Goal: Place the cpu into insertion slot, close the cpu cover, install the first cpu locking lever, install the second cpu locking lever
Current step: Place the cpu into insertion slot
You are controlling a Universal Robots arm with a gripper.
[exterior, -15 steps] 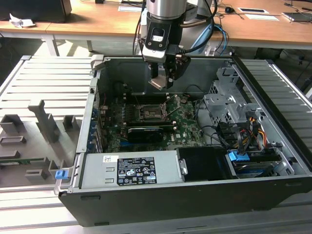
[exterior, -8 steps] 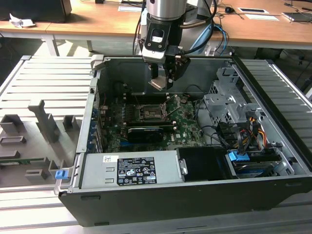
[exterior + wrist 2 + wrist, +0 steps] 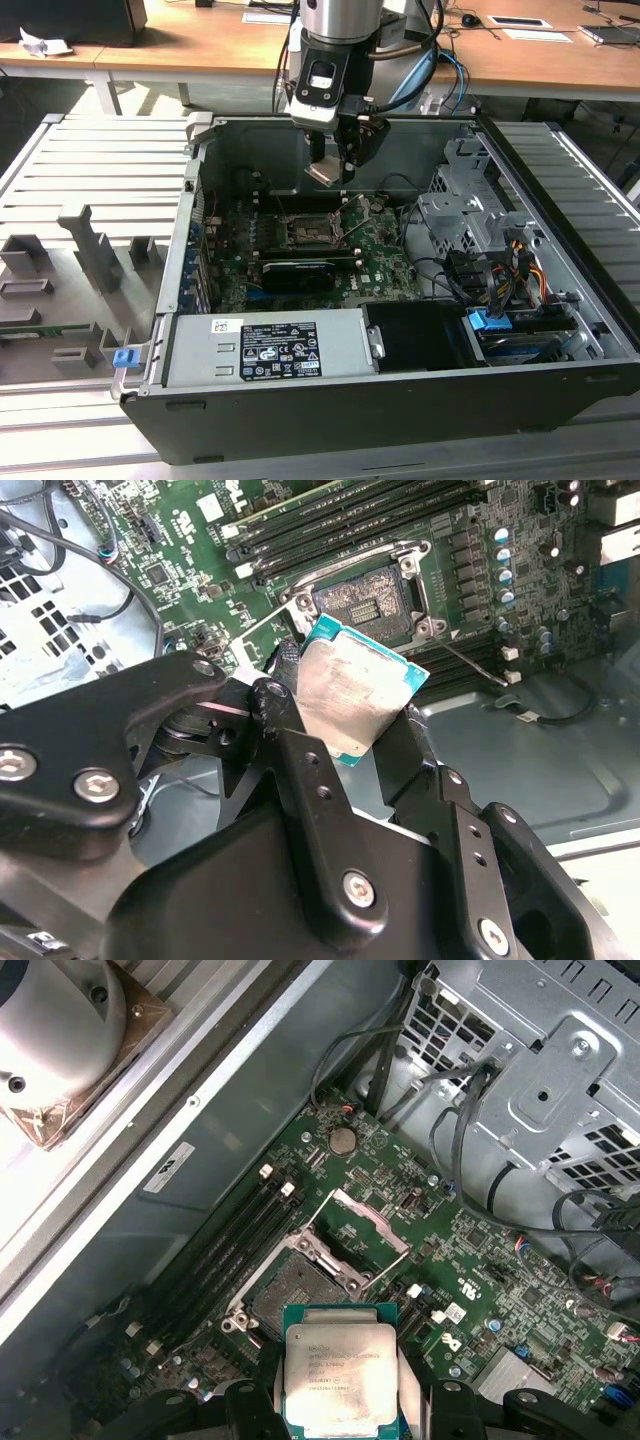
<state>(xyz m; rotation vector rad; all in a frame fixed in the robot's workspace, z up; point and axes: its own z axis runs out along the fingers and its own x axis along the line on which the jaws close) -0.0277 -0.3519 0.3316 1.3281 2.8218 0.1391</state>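
My gripper (image 3: 328, 172) hangs above the green motherboard (image 3: 385, 255) inside the open computer case, shut on the cpu (image 3: 323, 172). In both wrist views the cpu (image 3: 350, 695) (image 3: 340, 1370) is a small square chip with a silvery top and teal rim, clamped by its edges between two black fingers (image 3: 285, 715). The insertion slot (image 3: 290, 1288) (image 3: 365, 602) (image 3: 305, 230) lies bare just beyond the chip. The cpu cover (image 3: 368, 1225) stands swung up at the slot's far side. A thin lever rod (image 3: 470, 665) sticks out beside the slot.
A black card (image 3: 300, 272) lies on the board in front of the slot. A labelled grey power supply (image 3: 270, 350) fills the case's front, a metal drive cage (image 3: 470, 210) with cables (image 3: 500, 270) is on the exterior view's right. Memory slots (image 3: 235, 1235) flank the socket.
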